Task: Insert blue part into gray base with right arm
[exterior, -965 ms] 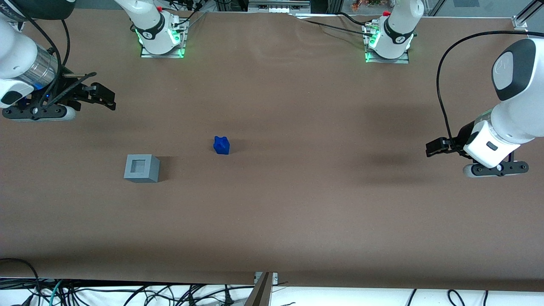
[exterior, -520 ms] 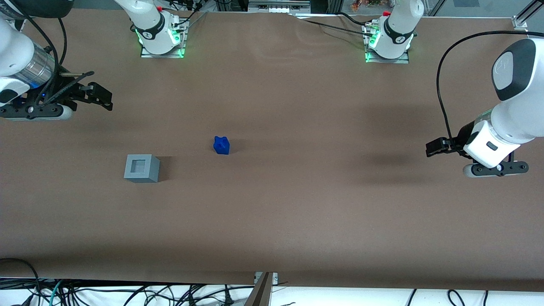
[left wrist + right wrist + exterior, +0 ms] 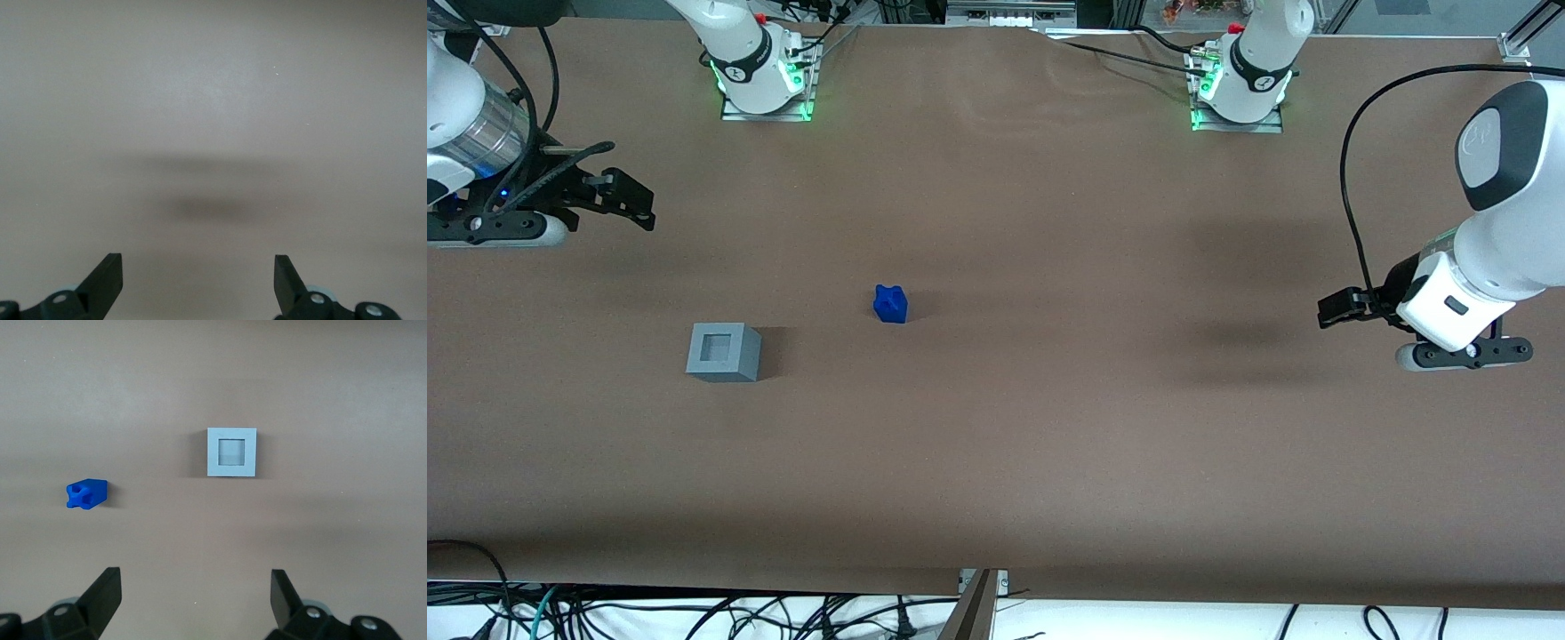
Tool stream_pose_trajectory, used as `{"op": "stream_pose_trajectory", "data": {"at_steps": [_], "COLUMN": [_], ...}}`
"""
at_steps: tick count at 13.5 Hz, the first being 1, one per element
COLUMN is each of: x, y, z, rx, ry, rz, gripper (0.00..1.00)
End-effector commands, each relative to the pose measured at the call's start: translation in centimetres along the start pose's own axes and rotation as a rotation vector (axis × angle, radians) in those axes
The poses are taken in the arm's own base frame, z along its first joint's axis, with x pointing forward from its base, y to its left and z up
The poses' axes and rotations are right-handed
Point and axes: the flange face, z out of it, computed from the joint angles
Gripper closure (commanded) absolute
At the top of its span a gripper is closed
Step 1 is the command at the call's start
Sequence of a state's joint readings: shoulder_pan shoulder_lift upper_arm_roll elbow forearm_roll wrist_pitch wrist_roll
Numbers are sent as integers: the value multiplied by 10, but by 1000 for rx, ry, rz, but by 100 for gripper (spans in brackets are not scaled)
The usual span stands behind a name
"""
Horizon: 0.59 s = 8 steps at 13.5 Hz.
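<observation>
Bright-blue part (image 3: pixel 890 304) and light-gray base (image 3: pixel 724 352) on plain brown table (image 3: pixel 1049 427); black gripper (image 3: pixel 633 197) at ten o'clock, on white arm (image 3: pixel 449 98) with silver wrist.

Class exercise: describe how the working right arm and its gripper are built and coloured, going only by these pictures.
The right arm has white shells, a shiny silver wrist cylinder and a small blue wrist light. Black cables loop along it. Its gripper, above the table at the working arm's end, is black with two open, wedge-shaped fingers.

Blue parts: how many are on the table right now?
1. The blue part sits alone on the table, apart from the gray base and toward the parked arm's end from it. The open gripper is far from both.
</observation>
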<state>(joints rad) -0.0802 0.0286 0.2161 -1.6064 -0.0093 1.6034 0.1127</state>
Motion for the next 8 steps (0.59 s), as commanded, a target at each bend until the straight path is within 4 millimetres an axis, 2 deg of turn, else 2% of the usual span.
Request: {"op": "stream_pose_trajectory", "data": {"at_steps": [1,8], "x": [-4,-4], "y": [2,0], "z": [-7,-4], "rx": [-14,-9], "ry": [-20,-29], "rz": [-7,-9], "gripper": [1,1]}}
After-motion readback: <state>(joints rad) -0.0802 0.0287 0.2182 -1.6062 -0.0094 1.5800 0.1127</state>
